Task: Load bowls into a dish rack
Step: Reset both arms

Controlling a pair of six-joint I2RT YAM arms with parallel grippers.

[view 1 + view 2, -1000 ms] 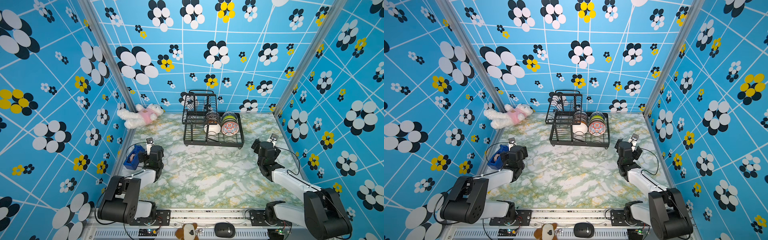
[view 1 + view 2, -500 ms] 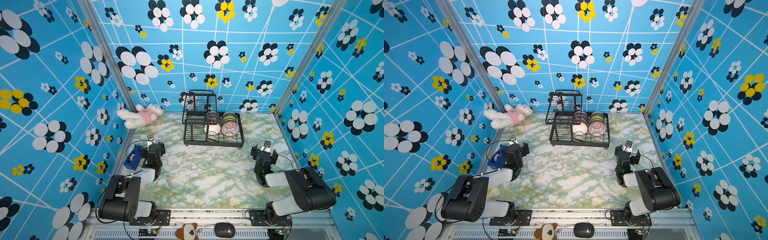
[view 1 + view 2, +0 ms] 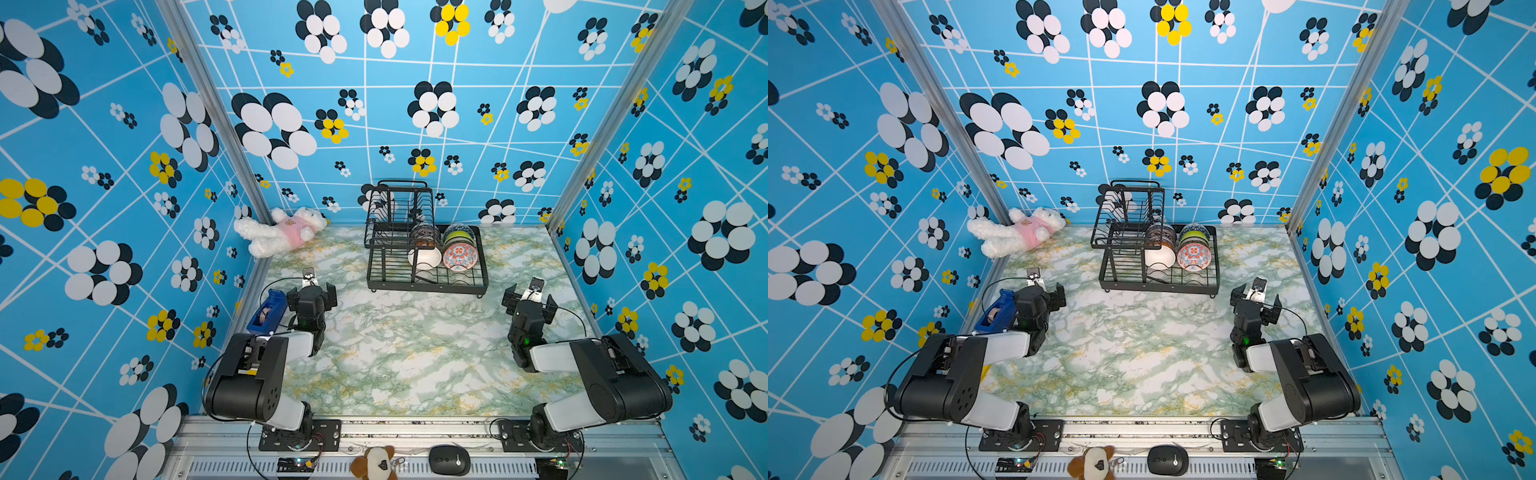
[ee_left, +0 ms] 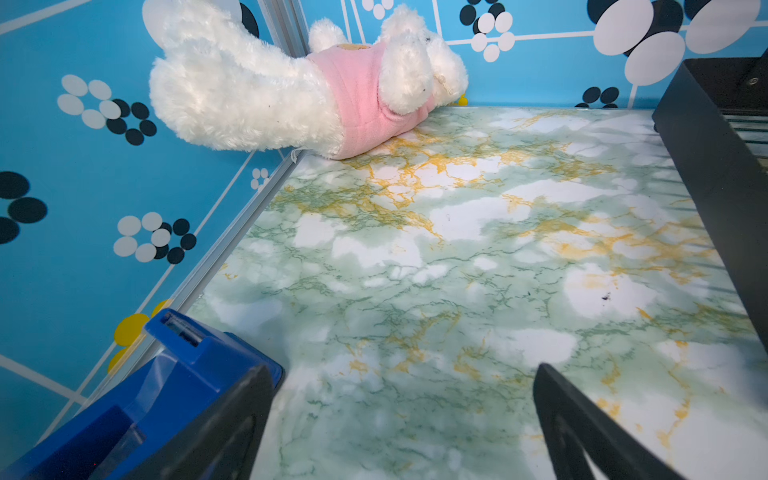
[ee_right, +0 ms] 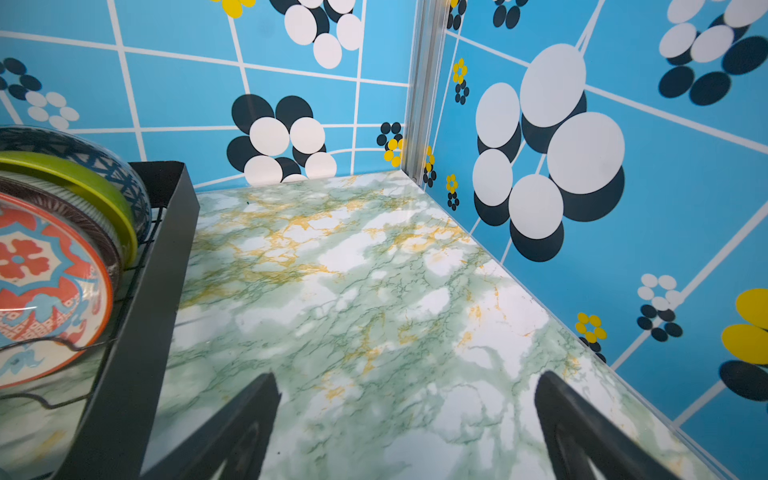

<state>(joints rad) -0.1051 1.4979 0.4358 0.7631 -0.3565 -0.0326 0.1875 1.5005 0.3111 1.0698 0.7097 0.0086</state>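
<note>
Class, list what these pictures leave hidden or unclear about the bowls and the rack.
- Bowls, both top views: rear ones overlapped by front ones; count unsure.
- Upper basket, both top views: too small and wire-cluttered; contents unclear.
- Floral bowl, right wrist: cut off by the picture edge.
- Rack, left wrist: only a corner shows.
</note>
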